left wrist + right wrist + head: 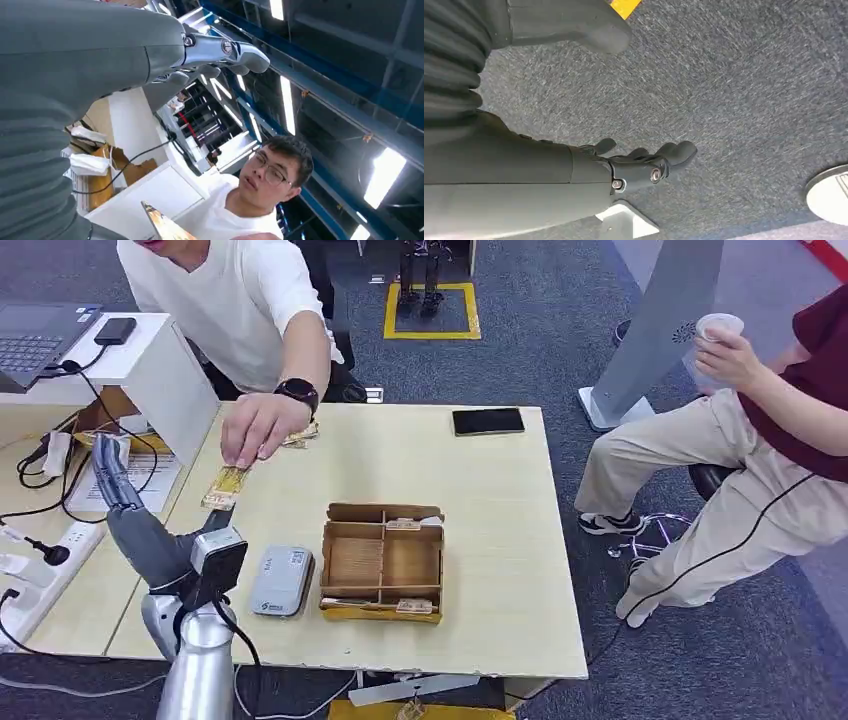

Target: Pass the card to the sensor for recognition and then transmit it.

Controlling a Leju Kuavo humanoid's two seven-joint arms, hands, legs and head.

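Observation:
A yellowish card [225,486] is held up above the table's left side, with a person's hand [255,428] gripping its far end. Another card [301,436] lies beside that person's wrist. The grey sensor [282,580] sits flat near the table's front left. My left hand [122,502] is raised left of the table, fingers stretched up and apart, holding nothing; it stands a little left of the card. The left wrist view shows its fingers [225,52] and a gold-brown corner [161,226], seemingly the card. My right hand [639,165] hangs over the carpet, fingers loosely apart and holding nothing.
A cardboard box [382,562] with compartments stands right of the sensor. A black phone [487,421] lies at the table's far edge. A seated person [760,420] with a cup is at the right. A white shelf [150,365], cables and a power strip [45,560] are at the left.

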